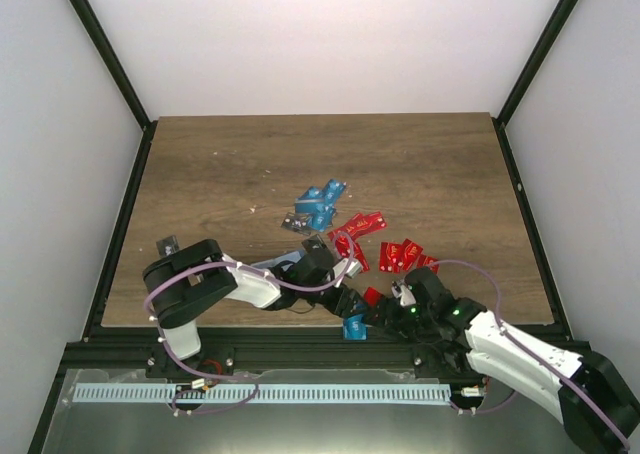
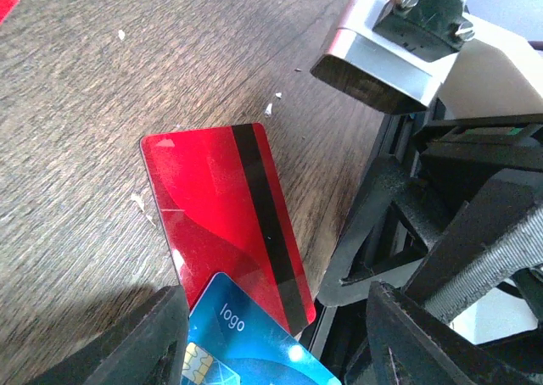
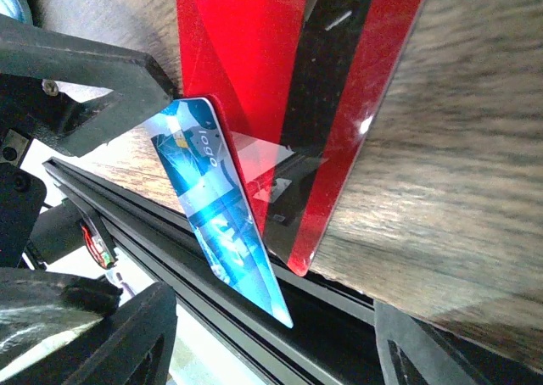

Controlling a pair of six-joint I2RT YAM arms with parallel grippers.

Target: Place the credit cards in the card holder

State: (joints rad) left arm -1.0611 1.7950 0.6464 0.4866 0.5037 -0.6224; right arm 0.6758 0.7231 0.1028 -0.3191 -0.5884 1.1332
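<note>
The surface [image 1: 300, 154] carries credit cards [image 1: 322, 206] near its centre; the card holder I cannot find. Both arms stoop to 6 o'clock, over an edge-hanging blue card [image 2: 225, 207]. The right gripper [image 3: 271, 351] has its jaws released. The left gripper [image 2: 271, 359] sets its jaws either side of a tilted blue card [image 2: 246, 351], and I cannot tell whether they grip it; best pinch its edges squarely before lifting.

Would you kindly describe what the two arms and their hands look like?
The left arm and right arm alternate black joints with glossy white shells, each trailed by a thin purple cable. The left hand and right hand have matte black fingers.
</note>
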